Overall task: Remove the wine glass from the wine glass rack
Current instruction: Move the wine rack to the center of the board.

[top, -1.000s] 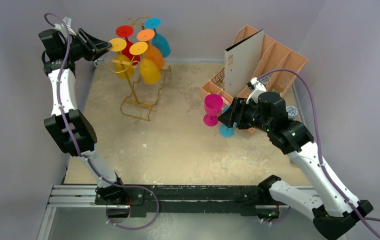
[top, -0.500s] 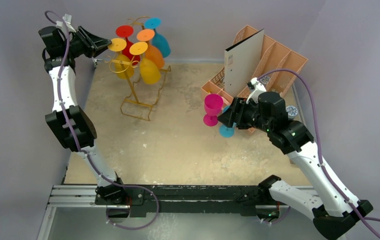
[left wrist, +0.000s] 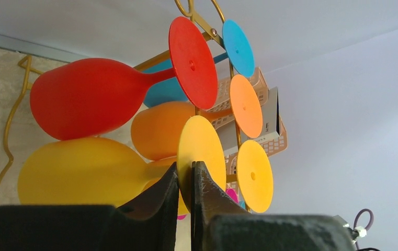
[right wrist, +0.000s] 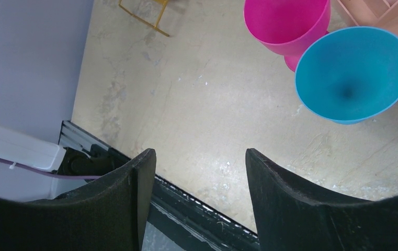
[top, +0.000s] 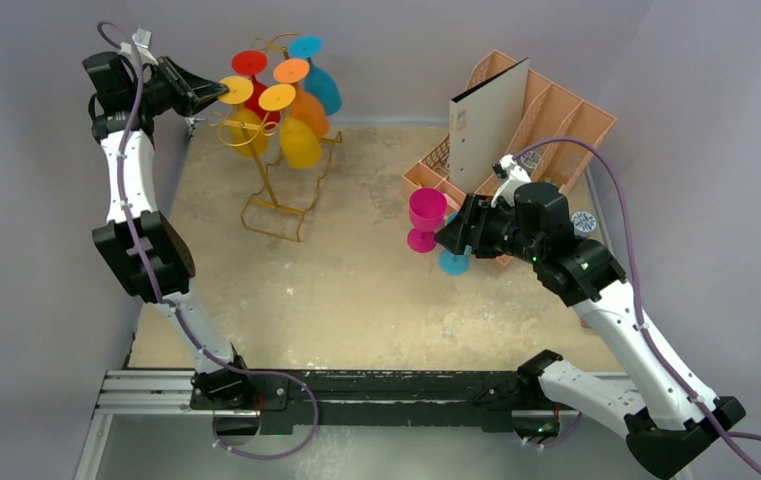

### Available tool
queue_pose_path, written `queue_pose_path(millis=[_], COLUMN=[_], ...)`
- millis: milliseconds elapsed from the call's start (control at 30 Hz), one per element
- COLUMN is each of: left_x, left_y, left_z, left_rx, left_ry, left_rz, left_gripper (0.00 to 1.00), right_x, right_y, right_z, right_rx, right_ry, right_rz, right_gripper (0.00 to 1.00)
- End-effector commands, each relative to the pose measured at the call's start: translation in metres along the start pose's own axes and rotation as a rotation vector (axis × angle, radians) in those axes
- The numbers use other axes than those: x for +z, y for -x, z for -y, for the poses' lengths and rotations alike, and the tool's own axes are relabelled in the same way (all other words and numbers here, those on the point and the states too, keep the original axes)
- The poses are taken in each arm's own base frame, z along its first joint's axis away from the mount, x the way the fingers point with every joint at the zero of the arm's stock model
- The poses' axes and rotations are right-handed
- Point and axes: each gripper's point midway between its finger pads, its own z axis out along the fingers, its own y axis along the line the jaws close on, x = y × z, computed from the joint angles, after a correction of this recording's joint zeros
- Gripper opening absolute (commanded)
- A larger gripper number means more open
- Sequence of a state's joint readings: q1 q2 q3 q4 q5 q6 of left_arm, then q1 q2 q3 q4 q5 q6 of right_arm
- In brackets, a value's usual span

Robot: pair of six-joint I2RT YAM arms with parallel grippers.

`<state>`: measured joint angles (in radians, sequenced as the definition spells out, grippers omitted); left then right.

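The gold wire wine glass rack (top: pixel 274 190) stands at the back left with several coloured glasses hanging upside-down from its hooks. My left gripper (top: pixel 218 92) is shut on the round foot (left wrist: pixel 202 151) of a yellow wine glass (left wrist: pixel 81 170), which still hangs on the rack. Its two fingers pinch the disc's edge (left wrist: pixel 185 170). Red (left wrist: pixel 81 97), orange and blue glasses and a second yellow one hang around it. My right gripper (top: pixel 448 238) is open and empty (right wrist: pixel 199 157), beside a pink glass (right wrist: pixel 285 23) and a blue glass (right wrist: pixel 353 73) that stand upright on the table.
A peach slotted organiser (top: pixel 556 110) holding a white folder (top: pixel 486 120) stands at the back right, behind my right arm. The back wall is close behind the rack. The rack's rectangular wire base (top: pixel 281 215) rests on the beige table top.
My left gripper has edged right toward the rack and now pinches the yellow glass's foot. My right arm has stayed practically still; the pink and blue glasses have not moved.
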<state>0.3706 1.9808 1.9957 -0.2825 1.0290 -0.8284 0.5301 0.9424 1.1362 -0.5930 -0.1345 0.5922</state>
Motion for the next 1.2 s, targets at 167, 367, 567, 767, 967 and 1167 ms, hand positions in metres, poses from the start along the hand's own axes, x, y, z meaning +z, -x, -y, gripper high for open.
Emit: queue_pose_path(millis=[167, 367, 567, 767, 967, 1167], left_x=[-0.017, -0.026, -0.039, -0.051, -0.060, -0.059], left_y=[-0.024, -0.040, -0.065, -0.089, -0.094, -0.085], left_z=[0.023, 0.027, 0.029, 0.028, 0.034, 0.037], left_rx=[-0.002, -0.022, -0.032, -0.033, 0.003, 0.030], left_ry=[-0.004, 0.015, 0.030, 0.062, 0.098, 0.103], left_rz=[-0.051, -0.082, -0.115, -0.130, -0.106, -0.082], left_gripper=[0.00, 0.00, 0.00, 0.00, 0.00, 0.11], right_x=[0.002, 0.004, 0.005, 0.005, 0.006, 0.007], right_y=[-0.003, -0.005, -0.006, -0.006, -0.006, -0.006], right_z=[-0.003, -0.002, -0.002, -0.003, -0.003, -0.002], right_rx=[0.012, 0.013, 0.016, 0.016, 0.015, 0.018], right_ry=[0.018, 0.019, 0.026, 0.028, 0.030, 0.028], right_rz=[-0.011, -0.016, -0.019, -0.019, -0.019, -0.023], right_gripper=[0.66, 0.66, 0.66, 0.66, 0.66, 0.67])
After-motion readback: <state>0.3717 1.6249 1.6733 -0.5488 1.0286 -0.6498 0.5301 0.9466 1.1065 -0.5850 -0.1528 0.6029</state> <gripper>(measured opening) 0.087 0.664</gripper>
